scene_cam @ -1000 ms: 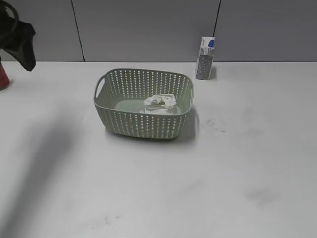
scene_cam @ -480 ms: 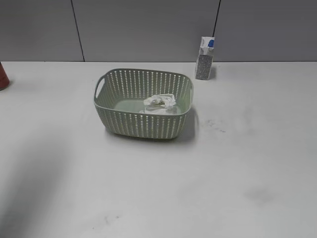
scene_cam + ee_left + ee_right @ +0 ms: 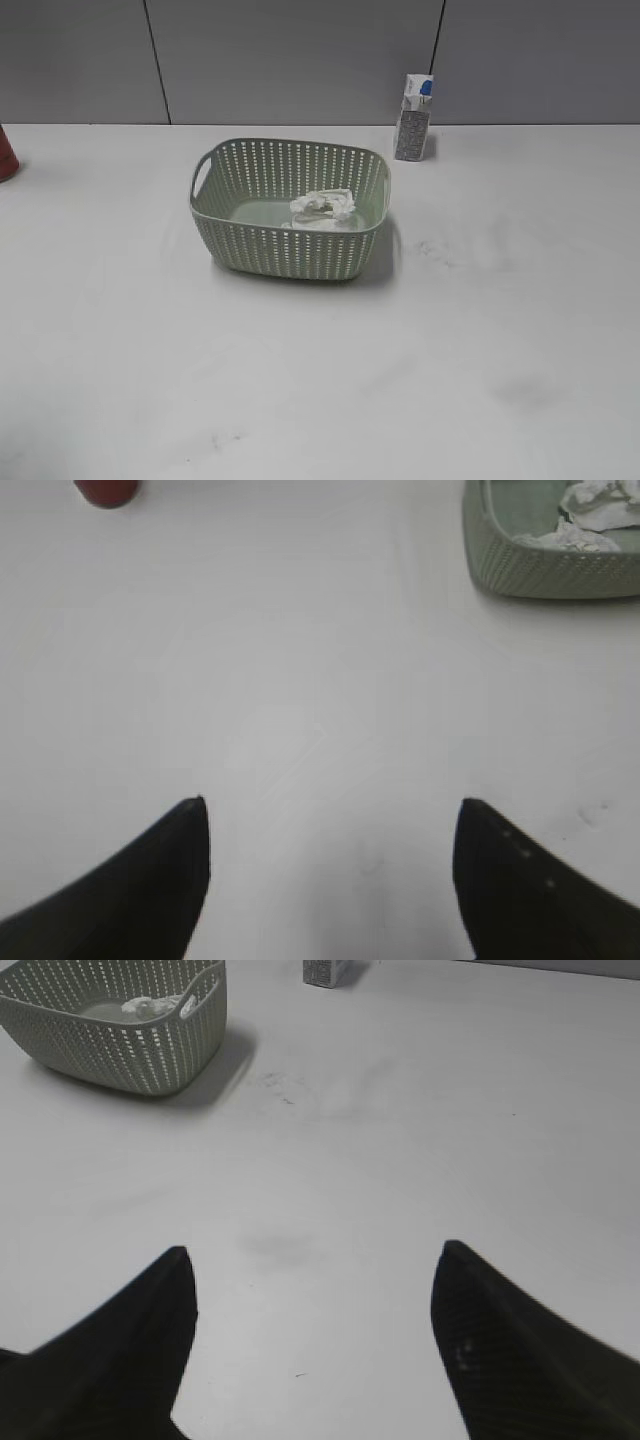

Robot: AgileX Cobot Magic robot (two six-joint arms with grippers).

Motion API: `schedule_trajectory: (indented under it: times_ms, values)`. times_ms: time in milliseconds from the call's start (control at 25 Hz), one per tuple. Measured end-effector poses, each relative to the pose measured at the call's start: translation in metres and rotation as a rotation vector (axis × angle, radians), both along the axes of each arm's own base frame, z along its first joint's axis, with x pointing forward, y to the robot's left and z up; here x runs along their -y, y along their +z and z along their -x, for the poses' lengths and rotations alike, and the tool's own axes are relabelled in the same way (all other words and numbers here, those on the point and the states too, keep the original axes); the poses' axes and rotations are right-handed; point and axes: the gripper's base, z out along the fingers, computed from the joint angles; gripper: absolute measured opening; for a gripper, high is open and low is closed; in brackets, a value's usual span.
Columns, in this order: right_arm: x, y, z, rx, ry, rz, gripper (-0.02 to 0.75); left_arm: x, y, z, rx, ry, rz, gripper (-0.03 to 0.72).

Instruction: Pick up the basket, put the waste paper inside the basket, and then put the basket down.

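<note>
The pale sage-green basket [image 3: 290, 208] stands upright on the white table, a little left of middle. Crumpled white waste paper [image 3: 323, 205] lies inside it on the bottom. The basket shows in the left wrist view [image 3: 545, 570] at the top right with the waste paper [image 3: 590, 510] in it, and in the right wrist view [image 3: 120, 1020] at the top left. My left gripper [image 3: 330, 815] is open and empty above bare table. My right gripper [image 3: 312, 1260] is open and empty above bare table. Neither gripper shows in the exterior view.
An upright white-grey carton with a blue mark [image 3: 414, 116] stands at the back, right of the basket, and shows in the right wrist view [image 3: 328, 970]. A red object [image 3: 6, 155] sits at the far left edge and shows in the left wrist view [image 3: 107, 490]. A grey wall [image 3: 300, 55] runs behind the table.
The dark left arm, seen at the top left of the exterior view one second ago, has left that view. The basket and paper have not moved.
</note>
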Motion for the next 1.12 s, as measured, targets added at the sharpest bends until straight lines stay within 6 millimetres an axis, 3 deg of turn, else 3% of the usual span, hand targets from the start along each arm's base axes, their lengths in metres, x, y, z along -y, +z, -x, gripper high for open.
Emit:
schedule_trajectory:
  times_ms: [200, 480, 680, 880, 1120]
  values:
    - [0.0, 0.0, 0.0, -0.001, 0.003, -0.005, 0.581, -0.007, -0.025, 0.053, 0.148, 0.009, 0.022, 0.573]
    - [0.0, 0.0, 0.0, -0.002, 0.003, -0.006, 0.581, -0.013, -0.057, 0.097, 0.299, 0.013, 0.044, 0.573]
    - [0.0, 0.0, 0.0, -0.002, 0.003, -0.006, 0.581, -0.016, -0.076, 0.112, 0.366, 0.033, 0.07, 0.573]
    - [0.0, 0.0, 0.0, -0.002, 0.003, -0.006, 0.581, -0.018, -0.077, 0.128, 0.467, 0.052, 0.099, 0.571]
    - [0.0, 0.0, 0.0, -0.001, -0.044, -0.009, 0.581, -0.019, -0.078, 0.129, 0.473, 0.055, 0.103, 0.571]
